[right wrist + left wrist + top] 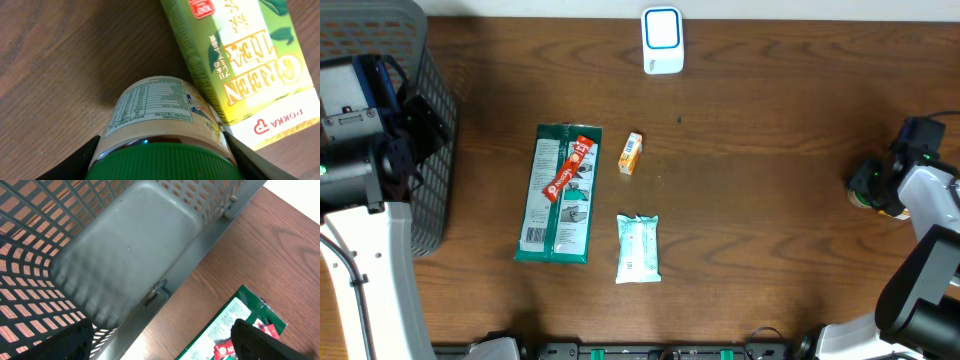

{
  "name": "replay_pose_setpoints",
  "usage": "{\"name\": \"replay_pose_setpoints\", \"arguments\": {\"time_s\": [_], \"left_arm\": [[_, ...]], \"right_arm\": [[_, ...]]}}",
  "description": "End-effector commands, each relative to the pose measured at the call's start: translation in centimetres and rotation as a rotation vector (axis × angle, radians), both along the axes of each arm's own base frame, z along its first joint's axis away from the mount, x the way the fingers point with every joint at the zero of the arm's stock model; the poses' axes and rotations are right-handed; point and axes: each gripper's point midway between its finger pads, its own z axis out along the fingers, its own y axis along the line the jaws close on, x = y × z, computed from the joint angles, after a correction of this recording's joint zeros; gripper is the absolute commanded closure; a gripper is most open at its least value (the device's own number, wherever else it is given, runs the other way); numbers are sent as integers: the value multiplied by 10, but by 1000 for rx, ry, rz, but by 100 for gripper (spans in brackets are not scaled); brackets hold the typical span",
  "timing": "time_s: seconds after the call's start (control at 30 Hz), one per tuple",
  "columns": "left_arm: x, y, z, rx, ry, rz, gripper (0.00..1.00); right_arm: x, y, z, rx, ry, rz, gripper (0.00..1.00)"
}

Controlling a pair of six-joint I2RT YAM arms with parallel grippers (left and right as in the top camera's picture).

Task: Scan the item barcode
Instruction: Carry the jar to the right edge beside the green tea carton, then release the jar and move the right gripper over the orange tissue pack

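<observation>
The right claw (165,162) is gripping the jar (165,131) by its green lid (150,156) at the right edge of the table (770,150), just beside a green tea carton (250,65). Letting go of the jar, then backing away, is seeming best. The left claw (160,342) is hanging open over the basket (125,255). The wooden top is looking smooth; the room is not showing.

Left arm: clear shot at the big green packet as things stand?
Probably yes. The left gripper is open and empty over the basket, and the green packet lies flat on the table just past the basket wall. The red sachet lying on top of it may hinder the grip.
</observation>
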Motion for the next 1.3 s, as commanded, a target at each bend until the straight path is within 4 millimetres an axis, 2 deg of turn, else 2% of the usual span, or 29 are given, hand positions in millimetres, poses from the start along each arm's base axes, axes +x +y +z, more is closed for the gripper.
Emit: {"name": "replay_pose_setpoints", "arguments": {"time_s": [0.0,0.1,0.13,0.17,0.27,0.4,0.6,0.67,0.7,0.8,0.9,0.93,1.0,1.17,1.27], "left_arm": [[0,3,2,15,3,4,12],[0,3,2,15,2,4,12],[0,3,2,15,3,4,12],[0,3,2,15,2,4,12],[0,3,2,15,3,4,12],[0,3,2,15,3,5,12],[0,3,2,15,3,4,12],[0,3,2,15,3,4,12],[0,3,2,15,3,4,12],[0,3,2,15,3,4,12],[0,3,2,15,3,4,12],[0,3,2,15,3,4,12],[0,3,2,15,3,4,12],[0,3,2,15,3,5,12],[0,3,2,15,3,4,12]], "right_arm": [[1,-4,3,2,-18,-37,43],[2,-4,3,0,-20,-37,12],[2,-4,4,0,-22,-37,4],[3,-4,5,0,-25,-36,1],[6,0,10,29,-32,-22,1],[13,5,32,71,-31,-11,1],[14,4,95,87,7,-12,1],[15,11,115,113,6,1,1],[17,23,129,151,-4,25,1],[22,51,144,238,-24,84,1],[28,87,146,353,-41,155,1],[30,104,146,396,-39,192,1],[31,124,145,427,-32,239,1],[36,179,145,428,-15,389,1],[42,223,147,424,-30,488,1]]}}
